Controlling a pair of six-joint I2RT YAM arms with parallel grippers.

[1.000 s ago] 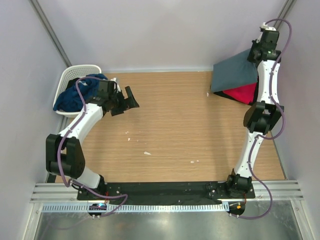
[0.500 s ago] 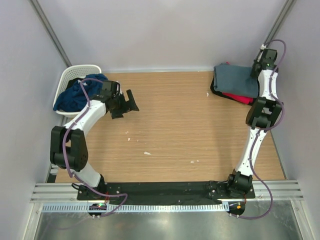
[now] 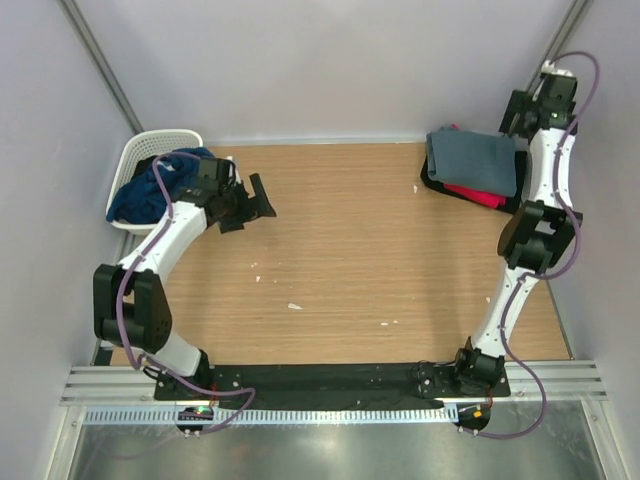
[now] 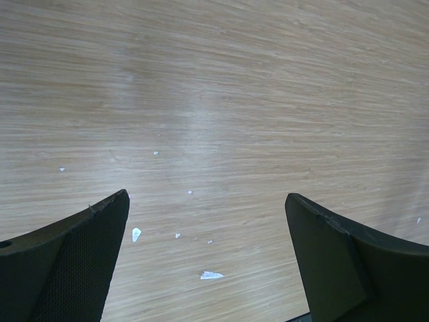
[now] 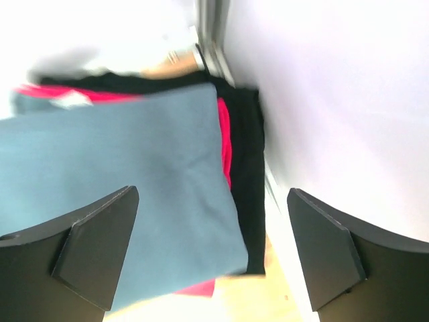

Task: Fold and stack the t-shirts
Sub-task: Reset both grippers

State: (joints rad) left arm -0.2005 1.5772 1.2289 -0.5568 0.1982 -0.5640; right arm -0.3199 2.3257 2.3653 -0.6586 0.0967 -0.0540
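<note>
Three folded t-shirts lie stacked at the back right corner: a slate grey-blue t-shirt (image 3: 470,158) (image 5: 120,168) on top, a red t-shirt (image 3: 480,194) (image 5: 224,147) under it, and a black t-shirt (image 5: 248,154) at the bottom. My right gripper (image 3: 518,114) (image 5: 213,192) hovers above the stack's right edge, open and holding nothing. A crumpled navy blue t-shirt (image 3: 148,196) fills the white basket (image 3: 160,138) at the back left. My left gripper (image 3: 258,198) (image 4: 206,196) hangs open over bare wood just right of the basket.
Pale walls close in the table on the left, back and right, and the stack sits tight against the right wall. Small white scraps (image 3: 294,306) dot the wooden tabletop (image 3: 340,250). The arm bases stand along the near edge.
My right gripper has opened and let go of the grey-blue t-shirt, which now lies flat on the stack; the gripper has moved lower and to the right. The left arm has barely shifted.
</note>
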